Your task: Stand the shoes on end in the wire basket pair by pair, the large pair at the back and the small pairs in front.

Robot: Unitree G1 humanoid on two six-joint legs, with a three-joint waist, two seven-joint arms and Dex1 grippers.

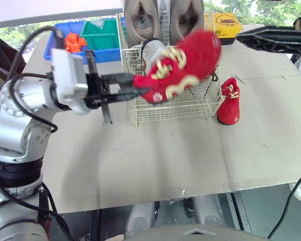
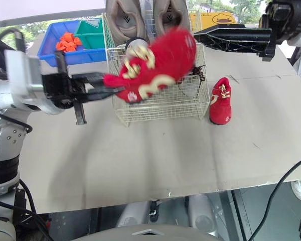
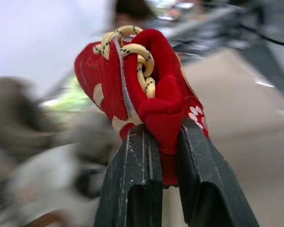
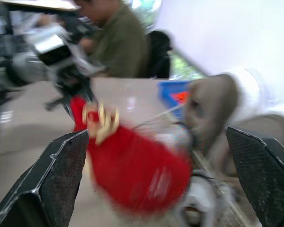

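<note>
Left wrist view shows the left gripper pinched shut on the heel of a small red shoe. From the head, that shoe hangs in the air over the near side of the wire basket. The large grey pair stands on end at the far side of the basket. A red mate sits on the table just right of the basket. The right gripper is spread wide and empty, at the far right.

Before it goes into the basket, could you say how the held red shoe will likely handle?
Probably light: the left gripper carries the red shoe by its heel alone. The padded collar bulges between the fingers, so likely soft. Held at one end, it may pivot.
</note>
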